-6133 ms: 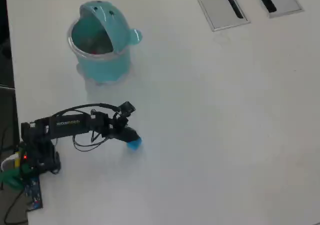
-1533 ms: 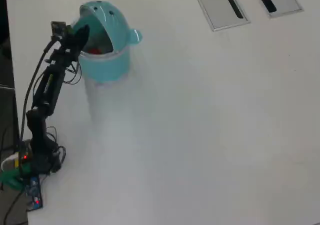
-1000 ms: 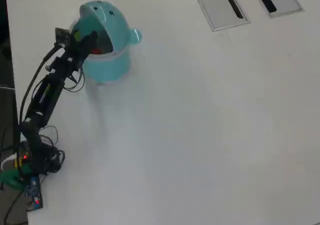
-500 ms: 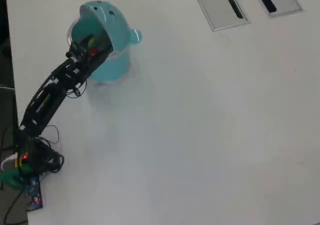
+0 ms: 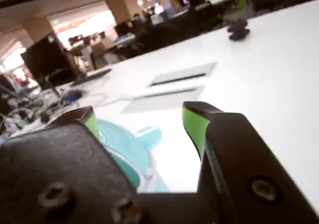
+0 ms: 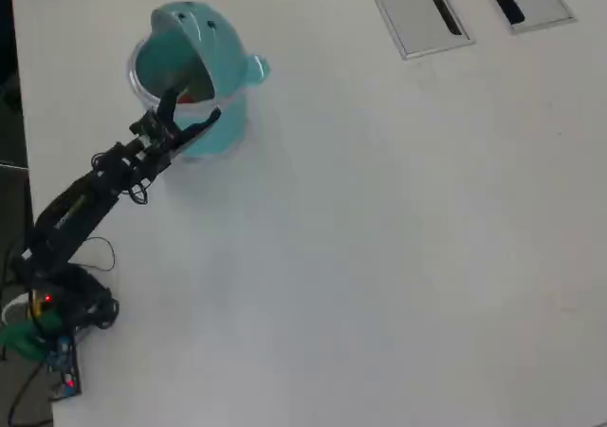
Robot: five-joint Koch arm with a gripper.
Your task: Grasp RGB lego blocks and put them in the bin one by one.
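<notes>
We note a white counter point(image 6: 398, 256) with two grey slotted panels point(image 6: 417, 9). Beyond it: dim office, dark monitors point(image 5: 47, 57), desks, bright window glare point(image 5: 89, 22).

The bin point(image 6: 204, 43) is a teal, round, whale-shaped tub standing upright near the top left of the tabletop point(image 6: 379, 237) in the overhead view. A domed hood with small dark dots covers its far side, a clear rim rings the open mouth, and a small nub sticks out on its right. The mouth faces up and toward the lower left. Inside, a bit of red point(image 6: 189, 94) shows at the bottom, likely a red block; no blue block can be made out. In the wrist view, part of the bin point(image 5: 122, 144) shows as a blurred teal shape low in the picture.
</notes>
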